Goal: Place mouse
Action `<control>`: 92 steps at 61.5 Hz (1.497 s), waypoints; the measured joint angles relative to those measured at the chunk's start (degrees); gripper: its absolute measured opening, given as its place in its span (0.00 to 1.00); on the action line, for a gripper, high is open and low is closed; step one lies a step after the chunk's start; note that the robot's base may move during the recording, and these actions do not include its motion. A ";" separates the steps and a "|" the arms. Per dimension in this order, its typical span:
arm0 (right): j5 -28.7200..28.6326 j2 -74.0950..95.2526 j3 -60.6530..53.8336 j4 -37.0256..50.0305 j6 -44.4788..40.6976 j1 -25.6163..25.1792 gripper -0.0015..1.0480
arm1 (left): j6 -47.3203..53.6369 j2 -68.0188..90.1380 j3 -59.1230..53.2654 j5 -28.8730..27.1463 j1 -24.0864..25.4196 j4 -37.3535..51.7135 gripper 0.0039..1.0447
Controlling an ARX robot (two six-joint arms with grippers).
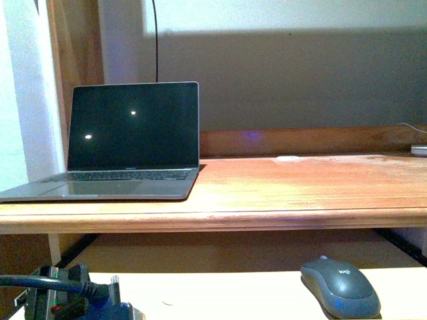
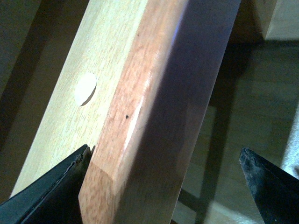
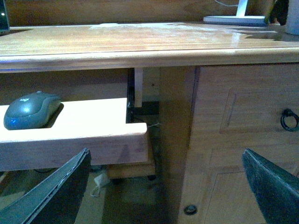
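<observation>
Leftmost, an open laptop (image 1: 133,133) sits on the desk (image 1: 300,183), its screen dark. Below it, part of the left arm (image 1: 60,293) shows at the near corner of a pale shelf (image 1: 220,293). The left gripper (image 2: 164,154) is spread wide and holds nothing. One finger (image 2: 51,191) is just beside the shelf's edge and the other is out over the floor. A white disc (image 2: 85,88) lies on the shelf top. Further right, the mouse (image 1: 340,288) rests flat on the shelf, lower than the desk top and well apart from the laptop. The right gripper (image 3: 166,154) is likewise wide and empty, low in front of the shelf, with the mouse beyond it. Rightmost is a drawer with a ring pull (image 3: 289,120).
</observation>
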 joint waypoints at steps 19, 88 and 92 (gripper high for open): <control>0.00 0.00 0.00 0.00 0.00 0.00 0.93 | -20.13 -4.70 0.15 -0.76 -2.99 -2.56 0.93; 0.00 0.00 0.00 0.00 0.00 0.00 0.93 | -61.83 -50.42 -11.06 -46.97 -6.93 -12.55 0.93; -0.02 0.00 0.00 0.00 0.00 0.00 0.93 | -62.90 -56.89 -13.99 -49.59 -10.49 -16.46 0.90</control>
